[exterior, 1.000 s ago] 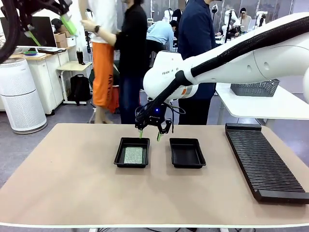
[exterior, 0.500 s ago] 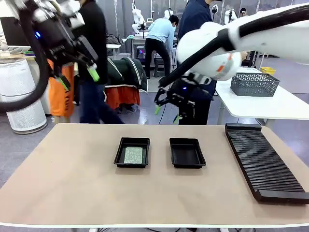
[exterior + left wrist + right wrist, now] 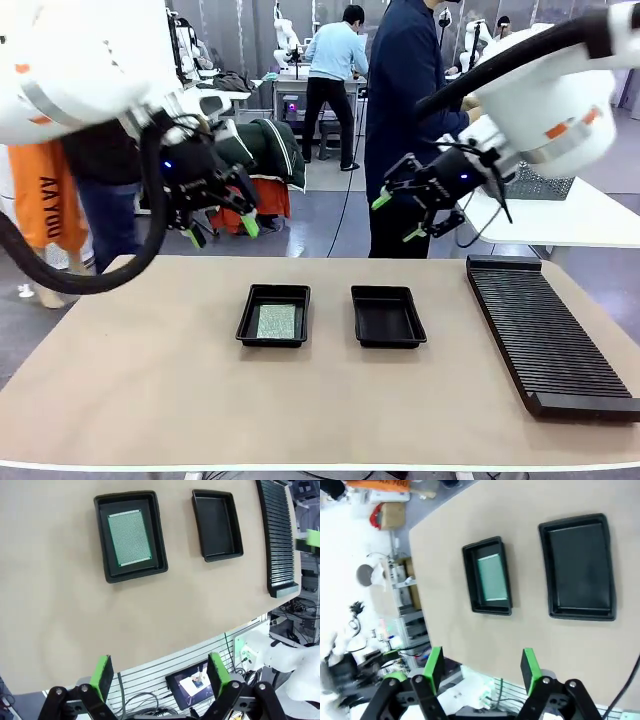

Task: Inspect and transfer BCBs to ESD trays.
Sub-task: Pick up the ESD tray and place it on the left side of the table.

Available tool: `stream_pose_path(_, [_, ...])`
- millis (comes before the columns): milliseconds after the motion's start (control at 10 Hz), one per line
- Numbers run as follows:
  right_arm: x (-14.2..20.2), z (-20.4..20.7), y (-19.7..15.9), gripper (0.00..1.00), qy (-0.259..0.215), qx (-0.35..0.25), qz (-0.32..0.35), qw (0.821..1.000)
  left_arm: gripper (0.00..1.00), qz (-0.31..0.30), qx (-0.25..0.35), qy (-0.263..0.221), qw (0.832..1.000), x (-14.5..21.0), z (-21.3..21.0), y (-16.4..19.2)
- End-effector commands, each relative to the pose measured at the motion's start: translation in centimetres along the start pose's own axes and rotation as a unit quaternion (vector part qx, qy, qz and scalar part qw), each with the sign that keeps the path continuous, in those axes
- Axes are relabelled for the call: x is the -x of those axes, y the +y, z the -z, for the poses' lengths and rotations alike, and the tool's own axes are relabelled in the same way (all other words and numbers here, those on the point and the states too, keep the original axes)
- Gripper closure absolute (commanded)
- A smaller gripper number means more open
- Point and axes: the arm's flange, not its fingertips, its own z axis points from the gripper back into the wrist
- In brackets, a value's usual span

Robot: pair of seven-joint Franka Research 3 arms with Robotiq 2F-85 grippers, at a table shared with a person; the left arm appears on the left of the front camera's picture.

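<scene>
one bcb flat in the left esd tray, long axis front to back; right esd tray bare. high over the near edge of the surface, spread wide and gripping nothing: left fingers nearer the filled tray, right fingers nearer the bare one.

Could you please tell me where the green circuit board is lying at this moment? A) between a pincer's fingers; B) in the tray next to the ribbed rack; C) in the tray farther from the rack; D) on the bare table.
C: the board lies flat in the left tray, the one farther from the rack; the right tray, beside the rack, is empty.
</scene>
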Motion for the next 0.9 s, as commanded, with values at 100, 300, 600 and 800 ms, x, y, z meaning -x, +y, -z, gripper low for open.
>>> stream_pose_path(100, [1.0, -2.8, -4.3, 0.18, -0.017, -0.088, 0.003, 0.996, 0.0, -0.002, -0.03, 0.02, 0.999, -2.1, 4.4, -1.1])
stream_pose_path(300, [1.3, -4.5, -6.2, 0.18, -0.028, -0.121, 0.022, 0.992, 0.0, -0.022, -0.059, 0.037, 0.997, -3.5, 7.1, -0.4])
stream_pose_path(600, [2.4, -6.1, -7.8, 0.18, -0.043, -0.158, 0.032, 0.986, 0.0, -0.029, -0.098, 0.043, 0.994, -5.2, 10.4, 0.3])
stream_pose_path(800, [3.3, -7.1, -9.1, 0.18, -0.059, -0.187, 0.046, 0.98, 0.0, -0.033, -0.13, 0.047, 0.99, -6.6, 12.9, 1.3])
